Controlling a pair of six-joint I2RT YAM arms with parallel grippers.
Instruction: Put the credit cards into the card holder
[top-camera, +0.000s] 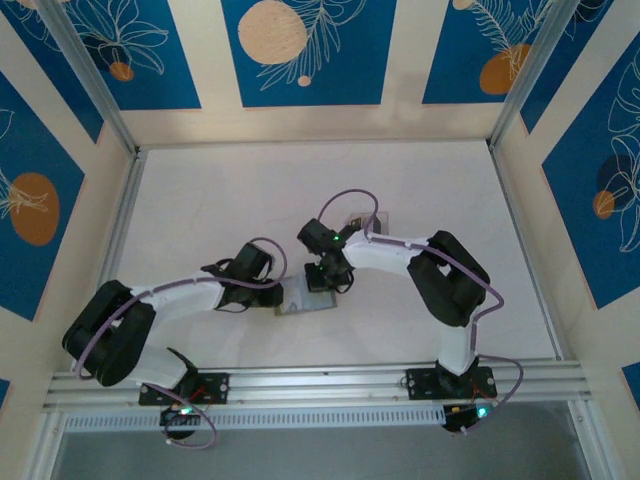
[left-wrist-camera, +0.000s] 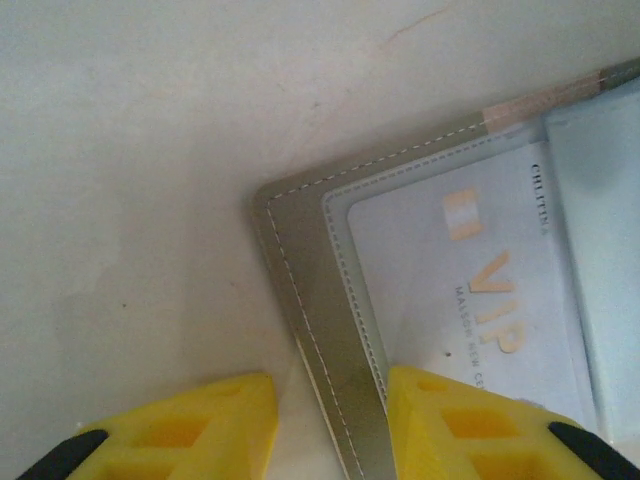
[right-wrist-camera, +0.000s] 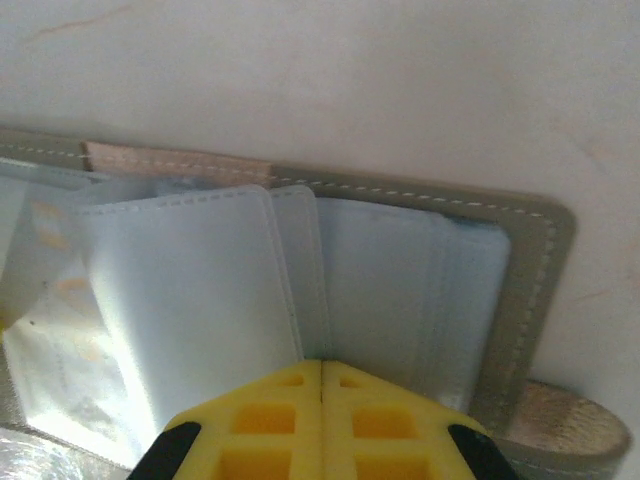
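From above, the card holder (top-camera: 305, 303) lies open and flat on the white table (top-camera: 250, 190), near the front edge and between the two arms; the left gripper (top-camera: 272, 292) is at its left end and the right gripper (top-camera: 326, 283) is over its far right part, though the jaws are too small here to judge. From the left wrist, the left gripper (left-wrist-camera: 330, 430) has its yellow fingers (left-wrist-camera: 190, 430) partway apart, straddling the holder's stitched grey border (left-wrist-camera: 320, 380); one finger stands over bare table and the other over the holder's inside; a pale credit card (left-wrist-camera: 480, 300) marked VIP sits inside the holder, behind a clear pocket. From the right wrist, the right gripper (right-wrist-camera: 320, 385) has its fingers pressed together with only a seam between them, low over the holder's clear sleeves (right-wrist-camera: 190, 290); one sleeve's edge runs to that seam, and whether it is nipped I cannot tell; a strap tab (right-wrist-camera: 570, 430) sticks out past the grey border (right-wrist-camera: 535, 260).
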